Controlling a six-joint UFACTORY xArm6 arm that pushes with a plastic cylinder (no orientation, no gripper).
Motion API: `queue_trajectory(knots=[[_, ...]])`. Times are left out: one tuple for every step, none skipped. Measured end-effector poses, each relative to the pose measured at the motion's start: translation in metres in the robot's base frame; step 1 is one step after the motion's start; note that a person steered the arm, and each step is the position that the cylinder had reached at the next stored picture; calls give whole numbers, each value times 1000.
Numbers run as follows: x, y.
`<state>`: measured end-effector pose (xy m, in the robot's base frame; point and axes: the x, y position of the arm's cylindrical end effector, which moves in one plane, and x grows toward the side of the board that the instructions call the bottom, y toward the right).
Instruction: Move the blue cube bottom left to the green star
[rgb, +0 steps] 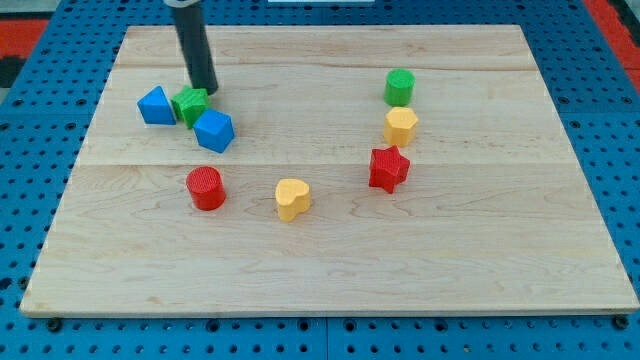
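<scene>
The blue cube (214, 130) lies on the wooden board (330, 270) at the view's upper left, touching the lower right side of the green star (189, 105). A blue triangular block (156, 105) touches the star's left side. My tip (206, 90) stands just above and to the right of the green star, close to its upper edge, and above the blue cube.
A red cylinder (205, 187) sits below the blue cube. A yellow heart (292, 198) lies at centre bottom. A green cylinder (399, 87), a yellow hexagon (400, 126) and a red star (388, 168) form a column at the right.
</scene>
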<state>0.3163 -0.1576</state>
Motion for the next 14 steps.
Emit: queue_trajectory(knots=[[-1, 41], [25, 73], [69, 60], [92, 58], [90, 2], [80, -35], [70, -3], [37, 18], [28, 24], [12, -2], [-37, -52], [-29, -91], [-2, -85], [18, -83]])
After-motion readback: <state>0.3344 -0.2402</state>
